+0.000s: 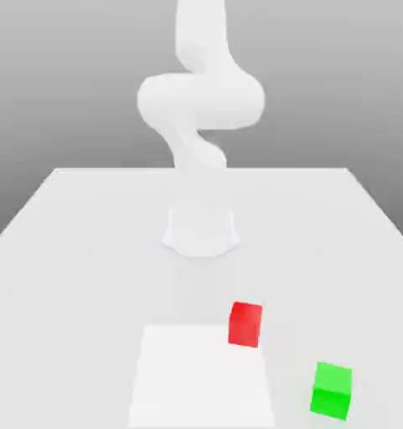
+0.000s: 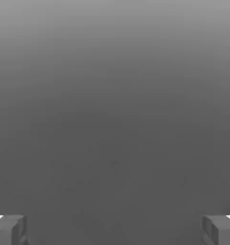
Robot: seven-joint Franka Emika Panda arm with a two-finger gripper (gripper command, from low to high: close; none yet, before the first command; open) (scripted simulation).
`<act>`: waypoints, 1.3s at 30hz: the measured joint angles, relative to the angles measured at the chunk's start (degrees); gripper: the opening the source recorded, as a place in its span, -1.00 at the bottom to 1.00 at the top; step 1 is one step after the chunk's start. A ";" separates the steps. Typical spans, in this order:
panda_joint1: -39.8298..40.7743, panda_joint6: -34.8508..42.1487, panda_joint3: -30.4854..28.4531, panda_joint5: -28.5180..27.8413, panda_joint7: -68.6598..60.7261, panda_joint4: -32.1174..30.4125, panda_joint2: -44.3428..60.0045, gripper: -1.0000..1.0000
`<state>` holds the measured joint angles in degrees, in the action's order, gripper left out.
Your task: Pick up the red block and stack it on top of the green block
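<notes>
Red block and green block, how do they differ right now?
The red block is red, the green block bright green. In the exterior view, the red block lies nearer the arm's base, the green block closer to the camera and further to the exterior view's right. Both are small cubes resting apart on the white table, neither stacked.

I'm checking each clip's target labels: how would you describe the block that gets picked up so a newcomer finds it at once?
Start at the white table with the white arm's base near its middle. In the exterior view, come toward the near edge from that base: the red block sits at the corner of a brighter white square patch. The only other block is the green block, nearer and further to the exterior view's right.
</notes>
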<state>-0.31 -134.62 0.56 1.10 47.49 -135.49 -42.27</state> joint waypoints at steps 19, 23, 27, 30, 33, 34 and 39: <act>-2.46 -31.23 9.32 -0.46 22.67 -31.20 40.59 0.00; -5.56 -38.84 4.75 -7.11 27.86 -30.46 49.78 0.00; -7.05 -40.61 3.12 -7.93 28.53 -30.18 51.80 -1.00; -7.74 -41.52 2.33 -8.45 28.95 -30.05 52.81 -1.00; -6.10 -38.51 4.49 -6.38 27.38 -30.58 49.30 -1.00; -5.83 -36.91 5.17 -4.81 26.24 -30.86 47.41 -1.00; -7.22 -28.33 5.38 0.06 22.67 -31.87 37.79 -1.00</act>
<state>-7.52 -162.95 5.94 1.16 70.16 -167.36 -4.48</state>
